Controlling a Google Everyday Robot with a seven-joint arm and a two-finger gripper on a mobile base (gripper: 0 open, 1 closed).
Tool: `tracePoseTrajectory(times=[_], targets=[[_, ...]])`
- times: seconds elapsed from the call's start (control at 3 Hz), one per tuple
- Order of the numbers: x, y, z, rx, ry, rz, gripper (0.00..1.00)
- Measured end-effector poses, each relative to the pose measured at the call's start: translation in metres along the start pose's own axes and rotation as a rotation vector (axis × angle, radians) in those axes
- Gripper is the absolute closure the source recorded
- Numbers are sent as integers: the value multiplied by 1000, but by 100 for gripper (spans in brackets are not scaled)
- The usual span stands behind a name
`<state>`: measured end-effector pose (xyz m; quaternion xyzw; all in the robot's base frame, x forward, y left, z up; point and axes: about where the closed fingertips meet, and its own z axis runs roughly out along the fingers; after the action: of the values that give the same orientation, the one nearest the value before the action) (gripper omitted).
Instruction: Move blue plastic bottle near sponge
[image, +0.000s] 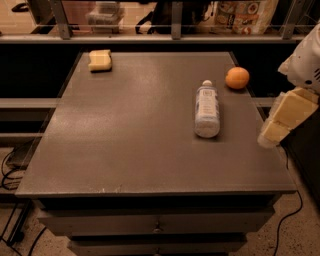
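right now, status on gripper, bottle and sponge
Gripper past right edge of grey table, touching nothing. Slim clear bluish plastic bottle lying flat, right of centre. Pale yellow sponge far-left corner; round orange fruit off the path.
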<state>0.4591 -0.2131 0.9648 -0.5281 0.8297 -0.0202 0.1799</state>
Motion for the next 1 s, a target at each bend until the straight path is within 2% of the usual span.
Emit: tracePoseTrajectory(times=[0.33, 1.0], targets=[[-8, -16, 15, 32, -7, 128, 0], [-8, -16, 15, 26, -11, 174, 0]])
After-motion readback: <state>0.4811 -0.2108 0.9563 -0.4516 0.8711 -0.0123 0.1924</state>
